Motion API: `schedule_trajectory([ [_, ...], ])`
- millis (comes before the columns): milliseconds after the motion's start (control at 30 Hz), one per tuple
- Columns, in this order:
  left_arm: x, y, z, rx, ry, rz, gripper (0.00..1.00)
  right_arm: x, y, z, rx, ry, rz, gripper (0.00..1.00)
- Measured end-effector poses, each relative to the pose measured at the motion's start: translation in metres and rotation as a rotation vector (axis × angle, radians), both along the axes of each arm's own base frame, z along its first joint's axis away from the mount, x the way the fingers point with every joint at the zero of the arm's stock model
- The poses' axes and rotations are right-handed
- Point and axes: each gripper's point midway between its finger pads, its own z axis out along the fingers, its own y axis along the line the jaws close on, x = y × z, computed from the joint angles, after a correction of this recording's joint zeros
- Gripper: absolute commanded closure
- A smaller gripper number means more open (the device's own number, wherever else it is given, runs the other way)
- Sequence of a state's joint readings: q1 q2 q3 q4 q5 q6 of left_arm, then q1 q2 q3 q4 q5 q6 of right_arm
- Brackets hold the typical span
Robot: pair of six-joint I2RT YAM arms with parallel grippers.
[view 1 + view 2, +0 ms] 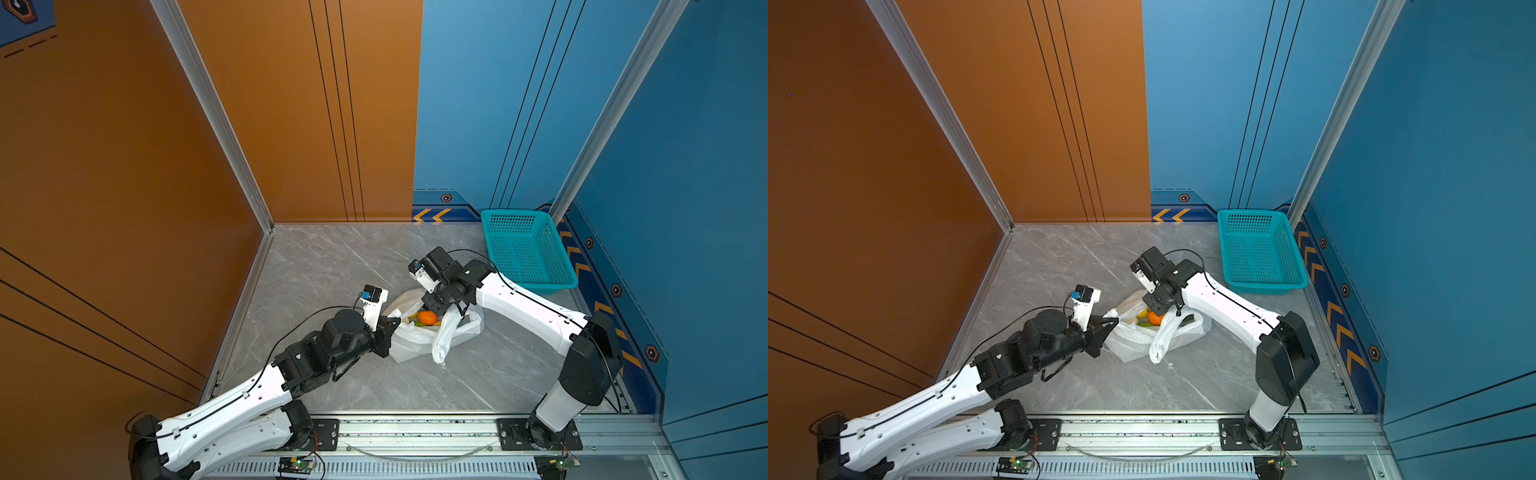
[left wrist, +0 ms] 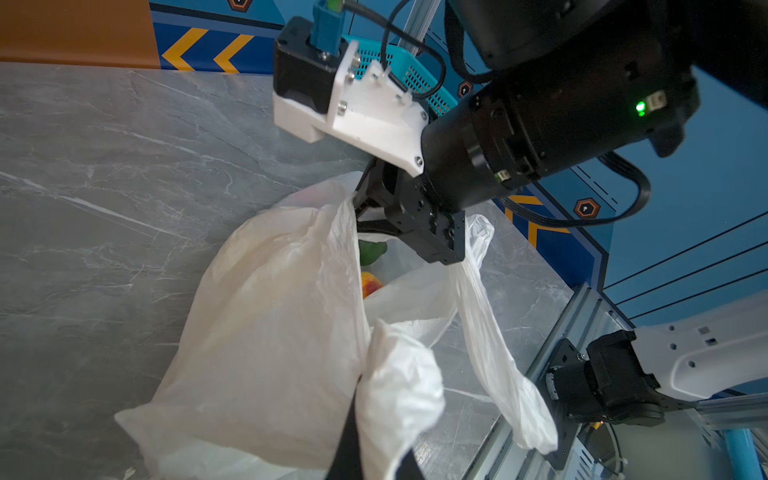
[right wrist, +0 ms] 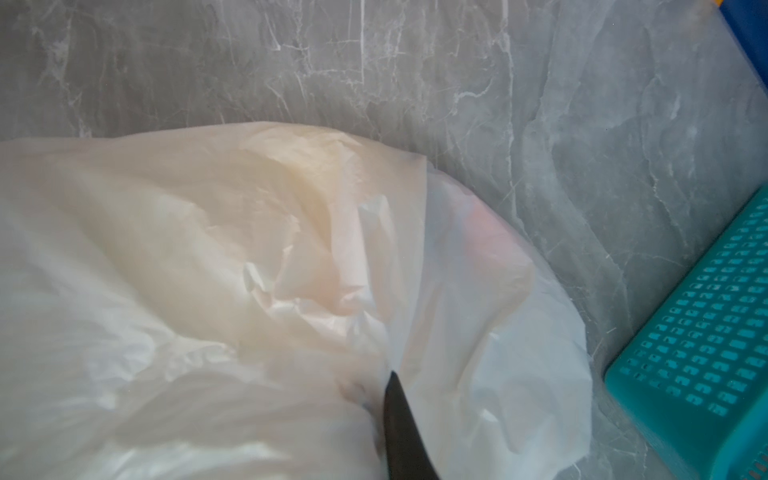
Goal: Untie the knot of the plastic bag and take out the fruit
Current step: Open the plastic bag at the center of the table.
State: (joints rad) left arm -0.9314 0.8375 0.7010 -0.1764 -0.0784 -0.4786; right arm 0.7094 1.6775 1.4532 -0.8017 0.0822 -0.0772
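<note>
The white plastic bag (image 1: 409, 347) (image 1: 1131, 347) lies mid-floor with its mouth open. Fruit shows inside: an orange (image 1: 427, 318) (image 1: 1155, 318) in both top views, and a green piece (image 2: 372, 251) and a yellow-red peach (image 2: 371, 283) in the left wrist view. My left gripper (image 1: 395, 322) (image 2: 376, 453) is shut on the bag's left edge. My right gripper (image 1: 432, 305) (image 2: 360, 212) is shut on the far rim; one dark finger (image 3: 401, 432) presses into the plastic (image 3: 208, 270). The knot is out of view. A handle loop (image 1: 444, 336) hangs loose.
A teal perforated basket (image 1: 515, 214) (image 1: 1254, 214) (image 3: 706, 353) stands at the back right corner, near the right arm. Orange and blue walls close in the grey marble floor (image 1: 332, 266). A metal rail (image 1: 415, 432) runs along the front.
</note>
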Motion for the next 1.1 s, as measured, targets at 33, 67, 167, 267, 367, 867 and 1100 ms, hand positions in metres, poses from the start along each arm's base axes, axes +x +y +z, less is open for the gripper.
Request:
schedule_trajectory([
  [33,0.0,0.001,-0.002,0.007,0.003,0.0,1.0,0.006,-0.002,0.003,0.019,-0.01,-0.02,1.0],
  [67,0.0,0.001,-0.003,0.014,0.004,0.001,1.0,0.012,-0.006,0.007,0.046,-0.02,-0.045,1.0],
  [167,0.003,0.004,-0.005,0.03,-0.002,0.01,1.0,0.024,-0.017,0.025,0.132,-0.04,-0.11,1.0],
  [267,0.007,0.007,-0.003,0.035,-0.015,0.023,1.0,0.027,-0.024,0.041,0.21,-0.042,-0.141,1.0],
  [367,0.01,0.007,-0.002,0.048,-0.024,0.026,0.7,0.027,-0.024,0.044,0.245,-0.028,-0.148,1.0],
  [867,0.016,0.061,0.017,0.109,-0.043,0.178,0.02,0.041,-0.033,0.038,0.231,-0.041,-0.23,1.0],
  [1100,0.059,0.057,0.045,0.032,-0.014,0.254,0.02,0.041,-0.025,0.045,0.25,-0.05,-0.221,1.0],
])
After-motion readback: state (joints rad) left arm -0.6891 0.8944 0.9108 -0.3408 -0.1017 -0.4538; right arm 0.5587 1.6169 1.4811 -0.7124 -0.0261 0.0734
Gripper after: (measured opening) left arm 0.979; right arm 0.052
